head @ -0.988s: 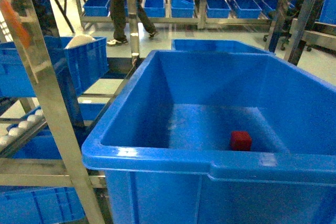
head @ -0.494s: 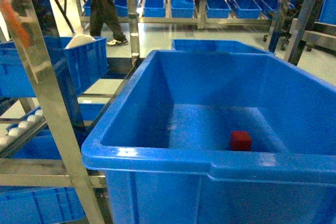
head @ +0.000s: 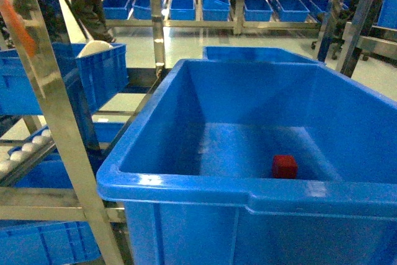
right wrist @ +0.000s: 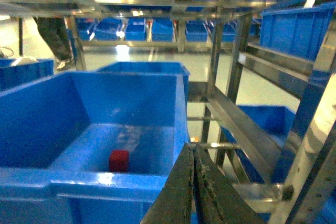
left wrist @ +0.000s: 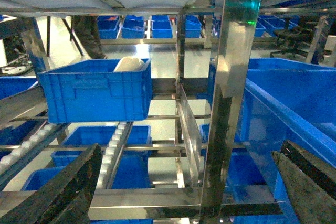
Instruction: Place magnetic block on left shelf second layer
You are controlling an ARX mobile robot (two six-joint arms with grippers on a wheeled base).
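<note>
Head view: magnetic block [head: 285, 166] sits on the floor of the large blue crate [head: 186, 193], unmoved; the walking person [head: 90, 5] has shifted farther left.
Left wrist: left tool [left wrist: 184, 192] spread wide, holding nothing, facing a steel post [left wrist: 231, 93].
Right wrist: right tool [right wrist: 193, 182] pressed together, just beside the crate's rim; block inside.
</note>
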